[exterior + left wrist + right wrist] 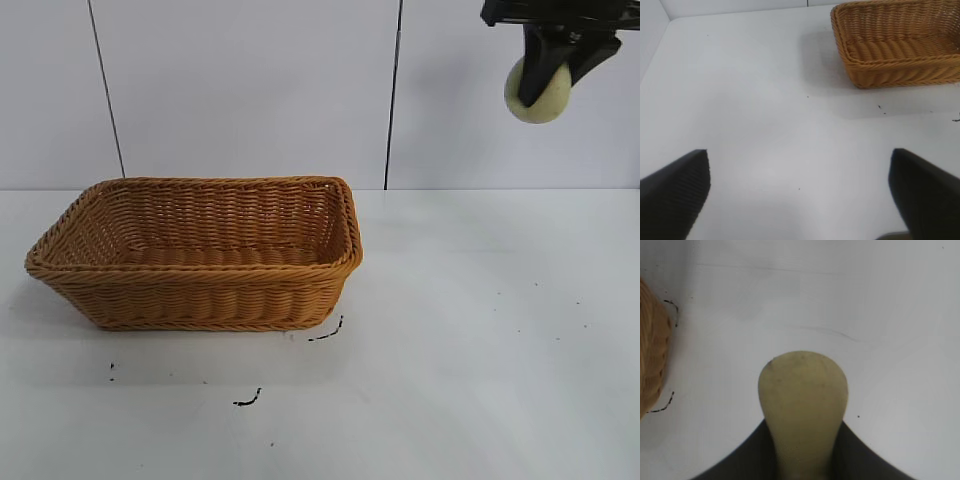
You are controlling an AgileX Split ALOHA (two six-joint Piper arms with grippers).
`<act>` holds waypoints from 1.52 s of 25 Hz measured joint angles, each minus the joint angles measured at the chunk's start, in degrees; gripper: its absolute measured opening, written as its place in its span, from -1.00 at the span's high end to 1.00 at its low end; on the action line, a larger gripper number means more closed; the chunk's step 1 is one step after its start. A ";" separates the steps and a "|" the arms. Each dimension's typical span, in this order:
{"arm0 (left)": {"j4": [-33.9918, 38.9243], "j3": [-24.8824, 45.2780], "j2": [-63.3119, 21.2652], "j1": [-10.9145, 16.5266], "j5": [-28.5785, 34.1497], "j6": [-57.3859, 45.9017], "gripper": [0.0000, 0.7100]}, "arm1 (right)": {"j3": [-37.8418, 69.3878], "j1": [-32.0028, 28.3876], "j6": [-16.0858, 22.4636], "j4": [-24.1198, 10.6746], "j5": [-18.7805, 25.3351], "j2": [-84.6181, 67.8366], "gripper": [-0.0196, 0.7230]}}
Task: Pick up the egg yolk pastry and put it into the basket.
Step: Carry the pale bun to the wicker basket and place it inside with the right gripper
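White tabletop (480, 330) spreads below the right gripper (548, 70), whose black fingers (540, 55) are clamped on the egg yolk pastry (538, 95), held high and well off to the side of the wicker basket (200, 250). Left gripper (800, 195) hangs spread apart, near the basket's other side.

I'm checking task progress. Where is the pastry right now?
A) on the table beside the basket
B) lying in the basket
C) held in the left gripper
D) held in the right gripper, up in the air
D: the pastry sits pinched in the right gripper, high above the table and off to the side of the basket, which holds nothing.
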 joint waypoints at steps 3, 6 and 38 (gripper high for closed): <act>0.00 0.00 0.00 0.00 0.00 0.00 -0.96 | -1.84 4.88 0.00 0.12 -0.62 1.28 0.52; 0.00 0.00 0.00 0.00 0.00 0.00 -0.96 | -3.63 9.28 0.00 0.89 -1.85 3.27 0.52; 0.00 0.00 0.00 0.00 0.00 0.00 -0.96 | -11.01 19.65 4.83 1.94 -8.08 19.85 -0.82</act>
